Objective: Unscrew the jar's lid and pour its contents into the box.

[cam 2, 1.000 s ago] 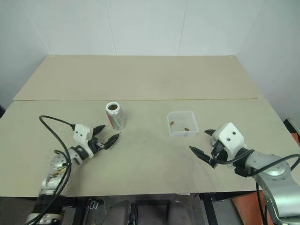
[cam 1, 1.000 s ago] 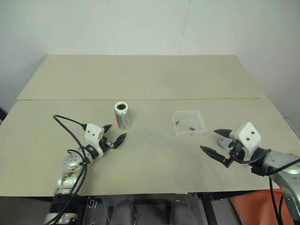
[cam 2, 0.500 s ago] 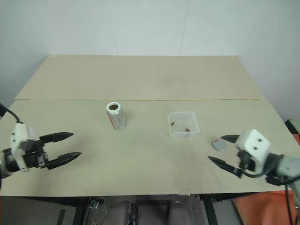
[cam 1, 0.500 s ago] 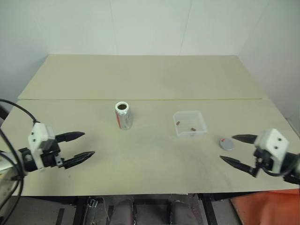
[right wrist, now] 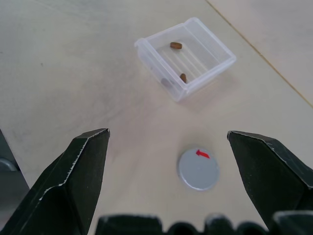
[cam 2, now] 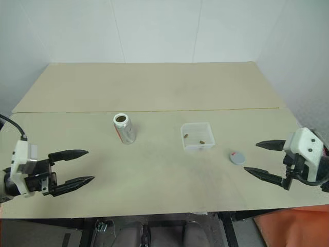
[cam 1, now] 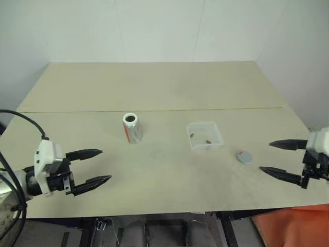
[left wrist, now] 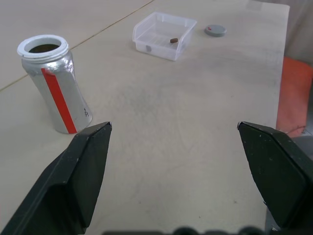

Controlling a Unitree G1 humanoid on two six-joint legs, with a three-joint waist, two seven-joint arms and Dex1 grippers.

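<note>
table (cam 1: pixel 164 87): beige | on it: jar (cam 1: pixel 132 128) upright, box (cam 1: pixel 205 136), lid (cam 1: pixel 244 156) flat

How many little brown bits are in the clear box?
2. Both brown bits lie in the box: one toward its far side, one by the wall nearer the lid. More might be hidden inside the jar.

- Illumination: bright, even and diffuse, with no single light source discernible.
- Shadows: soft and short. The jar (left wrist: pixel 53 83) and the lid (right wrist: pixel 198 168) each cast only a faint shadow on the table (cam 1: pixel 154 170).
- Glare: mild sheen on the jar's metal side and on the walls of the box (right wrist: pixel 188 56).
- Focus: head views sharp throughout. In the wrist views, near finger edges are slightly soft.
</note>
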